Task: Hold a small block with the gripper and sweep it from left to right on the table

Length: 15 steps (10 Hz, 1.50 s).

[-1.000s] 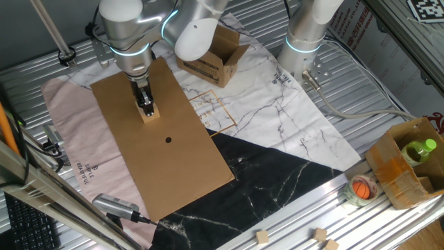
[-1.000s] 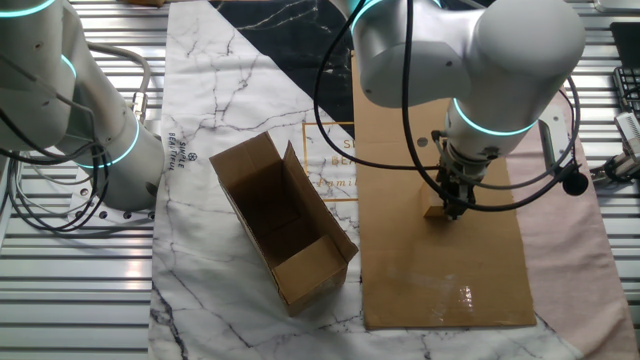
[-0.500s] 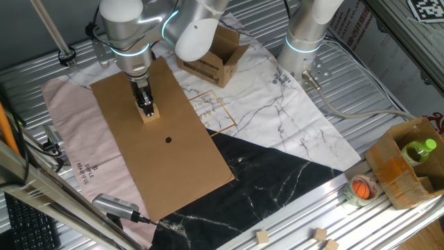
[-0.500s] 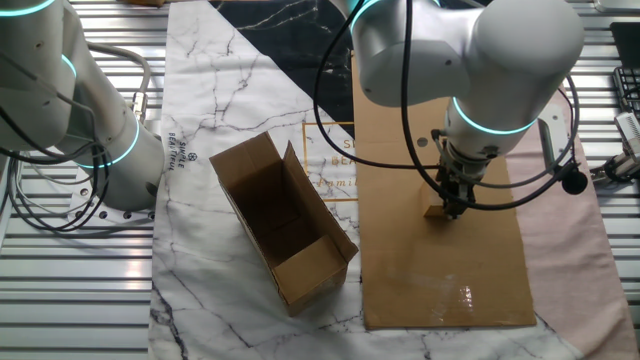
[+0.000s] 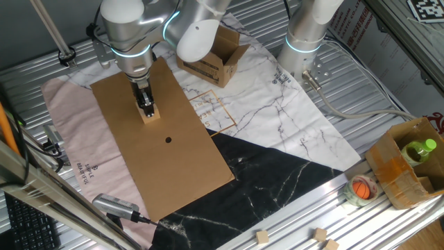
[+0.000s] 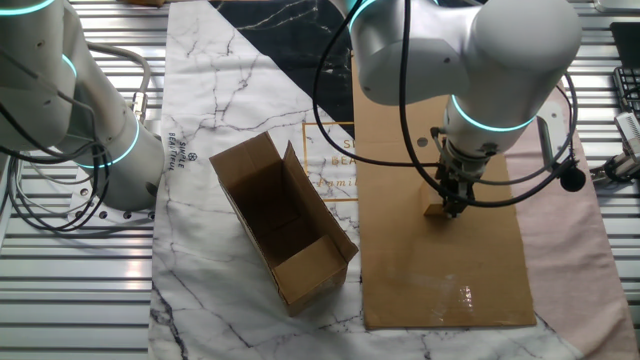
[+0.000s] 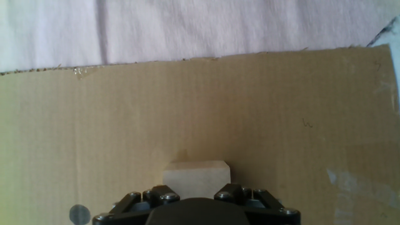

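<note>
Jaws closed narrow on the small block (image 5: 149, 114), one finger on each side; the hand view shows the block (image 7: 197, 180) pinched between the finger linkages. Gripper (image 5: 146, 103) points straight down, block bottom face resting on the cardboard sheet (image 5: 159, 139). In the other fixed view the gripper (image 6: 452, 203) hides most of the block (image 6: 434, 211); only a tan corner shows.

Block sits in the far half of the sheet, near its middle width. One black dot (image 5: 168, 139) is printed on the sheet just near-right of the block.

Surface: ribbed metal table (image 5: 374, 90). On it, one pink cloth (image 5: 69, 146) under the sheet's left side, one marble-print cloth (image 5: 277, 118) to the right, one black marbled cloth (image 5: 270, 187) at the near right.

Count:
- 2 arms: working arm with teal ring (image 5: 130, 50), second arm column (image 5: 305, 35) at far right with its own teal ring.
- 1 open cardboard box (image 5: 211, 55) behind the sheet, flaps up, seen empty from the other fixed view.
- 3 small pale wooden cubes (image 5: 262, 237) on the near table edge.
- 1 brown carton (image 5: 402, 163) at the right holding one green bottle (image 5: 420, 150).
- 1 tape roll (image 5: 361, 189) beside that carton.
- 1 silver cylindrical tool (image 5: 114, 205) at the near left.
</note>
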{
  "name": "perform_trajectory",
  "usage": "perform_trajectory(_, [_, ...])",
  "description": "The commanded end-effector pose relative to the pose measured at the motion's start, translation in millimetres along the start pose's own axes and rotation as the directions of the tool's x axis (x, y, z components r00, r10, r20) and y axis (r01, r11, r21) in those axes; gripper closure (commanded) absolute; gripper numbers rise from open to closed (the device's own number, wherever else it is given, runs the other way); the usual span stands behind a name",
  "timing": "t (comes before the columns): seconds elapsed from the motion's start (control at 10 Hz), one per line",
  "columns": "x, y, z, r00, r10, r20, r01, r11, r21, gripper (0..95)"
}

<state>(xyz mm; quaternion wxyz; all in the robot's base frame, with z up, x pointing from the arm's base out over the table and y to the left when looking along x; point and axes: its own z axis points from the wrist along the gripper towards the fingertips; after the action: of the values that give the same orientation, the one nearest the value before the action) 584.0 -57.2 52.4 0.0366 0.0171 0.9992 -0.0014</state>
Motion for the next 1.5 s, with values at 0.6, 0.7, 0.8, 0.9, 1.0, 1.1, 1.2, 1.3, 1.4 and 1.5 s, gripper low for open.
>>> perform_trajectory(0.6, [0.3, 2.3, -0.4, 1.0, 0.004, -0.001, -0.004, 1.0, 0.002, 57.0])
perform_trajectory(0.7, [0.3, 2.8, -0.3, 1.0, 0.005, -0.001, -0.005, 1.0, 0.002, 57.0])
perform_trajectory(0.8, [0.4, 3.5, -0.1, 1.0, 0.007, 0.0, -0.007, 1.0, 0.002, 57.0])
perform_trajectory(0.9, [0.5, 3.7, -0.1, 1.0, 0.007, 0.0, -0.007, 1.0, 0.003, 57.0])
perform_trajectory(1.0, [0.5, 4.3, -0.2, 1.0, 0.009, 0.001, -0.009, 1.0, 0.003, 57.0])
perform_trajectory(1.1, [0.6, 4.7, -0.2, 1.0, 0.009, 0.002, -0.009, 1.0, 0.001, 57.0])
perform_trajectory(1.2, [0.6, 5.3, -0.1, 1.0, 0.01, 0.002, -0.01, 1.0, 0.001, 57.0])
perform_trajectory(1.3, [0.8, 6.1, 0.2, 1.0, 0.012, 0.003, -0.012, 1.0, 0.003, 57.0])
perform_trajectory(1.4, [0.8, 6.7, 0.1, 1.0, 0.012, 0.004, -0.012, 1.0, 0.005, 57.0])
perform_trajectory(1.5, [0.9, 7.2, 0.1, 1.0, 0.013, 0.005, -0.013, 1.0, 0.003, 57.0])
